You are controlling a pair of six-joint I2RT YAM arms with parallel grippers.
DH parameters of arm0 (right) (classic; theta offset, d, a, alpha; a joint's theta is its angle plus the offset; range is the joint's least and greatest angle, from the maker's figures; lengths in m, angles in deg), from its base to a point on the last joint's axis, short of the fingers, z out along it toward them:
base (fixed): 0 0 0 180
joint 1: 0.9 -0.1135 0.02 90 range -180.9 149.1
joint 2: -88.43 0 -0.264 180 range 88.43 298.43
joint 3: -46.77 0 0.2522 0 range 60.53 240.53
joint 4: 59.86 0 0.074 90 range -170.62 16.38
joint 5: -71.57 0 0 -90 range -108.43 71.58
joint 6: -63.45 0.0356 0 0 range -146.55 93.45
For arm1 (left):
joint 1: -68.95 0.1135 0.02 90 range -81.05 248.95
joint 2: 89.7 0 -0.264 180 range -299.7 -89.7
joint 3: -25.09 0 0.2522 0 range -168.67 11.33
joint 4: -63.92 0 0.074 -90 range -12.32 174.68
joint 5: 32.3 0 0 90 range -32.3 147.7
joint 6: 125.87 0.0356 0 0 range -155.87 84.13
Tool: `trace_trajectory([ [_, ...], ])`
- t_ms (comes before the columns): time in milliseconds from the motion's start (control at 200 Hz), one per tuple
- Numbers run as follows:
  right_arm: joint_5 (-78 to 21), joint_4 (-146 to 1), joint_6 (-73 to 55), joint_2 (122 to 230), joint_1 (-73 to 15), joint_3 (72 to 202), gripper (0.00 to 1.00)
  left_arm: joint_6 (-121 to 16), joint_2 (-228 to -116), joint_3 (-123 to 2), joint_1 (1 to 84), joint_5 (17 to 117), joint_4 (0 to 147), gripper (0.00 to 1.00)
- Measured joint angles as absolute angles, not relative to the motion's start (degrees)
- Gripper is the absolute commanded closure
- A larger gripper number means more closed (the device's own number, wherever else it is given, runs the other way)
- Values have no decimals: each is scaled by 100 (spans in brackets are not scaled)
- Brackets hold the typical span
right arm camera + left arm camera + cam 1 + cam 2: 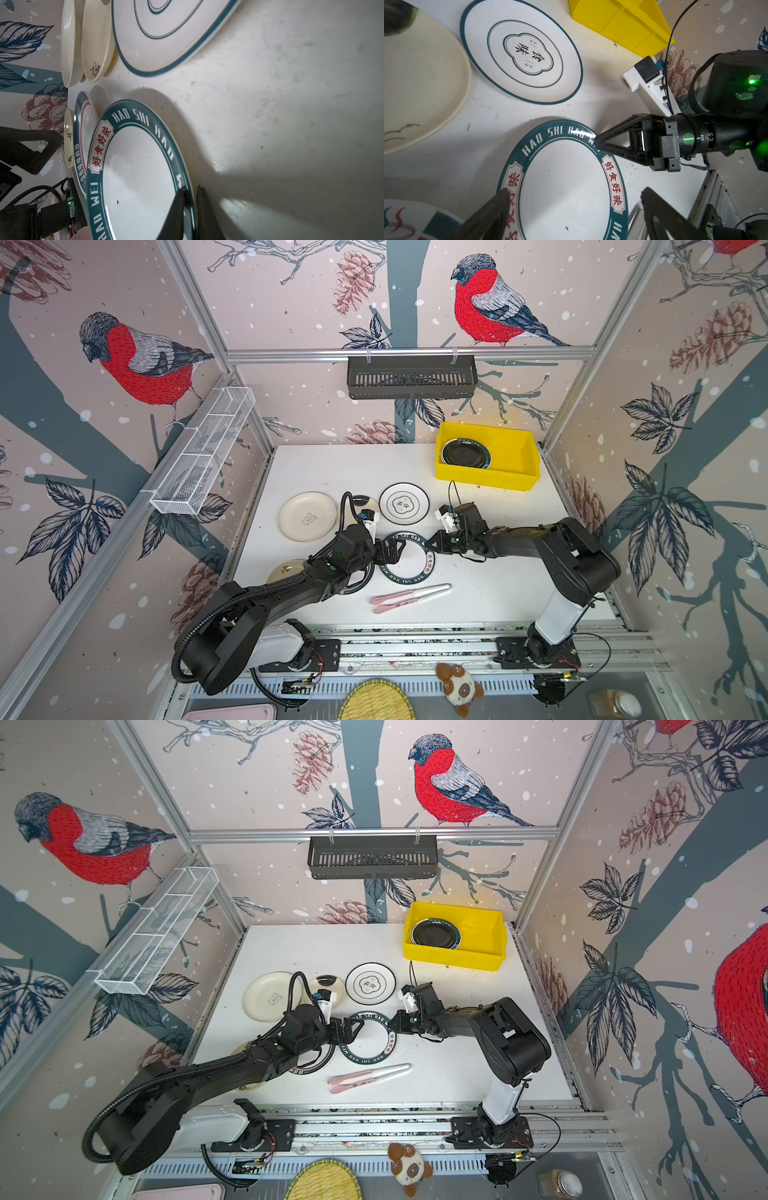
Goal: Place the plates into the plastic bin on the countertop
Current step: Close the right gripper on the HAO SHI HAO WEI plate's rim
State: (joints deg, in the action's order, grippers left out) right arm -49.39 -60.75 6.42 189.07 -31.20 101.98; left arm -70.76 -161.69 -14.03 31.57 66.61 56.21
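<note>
1. Two hands meet at one plate. The lettered plate (pixel 409 559), white with a dark teal band reading "HAO SHI HAO WEI", lies in the middle of the counter (pixel 498 572), well apart from the yellow bin (pixel 486 481).
2. The right hand (pixel 191 189) grips this plate by its rim. In the right wrist view one finger lies over the teal band and the other sits just outside the edge, with the rim between them. The pinch looks tight, though the contact itself is in shadow.
3. The left hand (pixel 575 190) is released, its fingers spread wide over the opposite edge of the same plate and holding nothing.
4. The yellow bin stands at the far right corner of the counter. A black plate (pixel 465 452) lies inside it, toward its left end.
5. A teal-rimmed plate (pixel 404 504) sits just beyond the lettered plate, and a cream plate (pixel 307 516) lies farther left.
6. Another banded plate (pixel 357 583) is mostly hidden under the left arm.
7. Two pink-handled utensils (pixel 409 595) lie near the front edge.
</note>
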Motion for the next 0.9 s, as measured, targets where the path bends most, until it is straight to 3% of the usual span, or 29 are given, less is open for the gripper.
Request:
trace_trajectory([
  [240, -4989, -6027, 634, 18918, -3120, 10222, 97, -7070, -16182, -1497, 3157, 6663, 5575, 2],
  [900, -4705, -6773, 479, 17996, -2534, 10087, 100, -6989, -16225, -1705, 3157, 6661, 5557, 2],
])
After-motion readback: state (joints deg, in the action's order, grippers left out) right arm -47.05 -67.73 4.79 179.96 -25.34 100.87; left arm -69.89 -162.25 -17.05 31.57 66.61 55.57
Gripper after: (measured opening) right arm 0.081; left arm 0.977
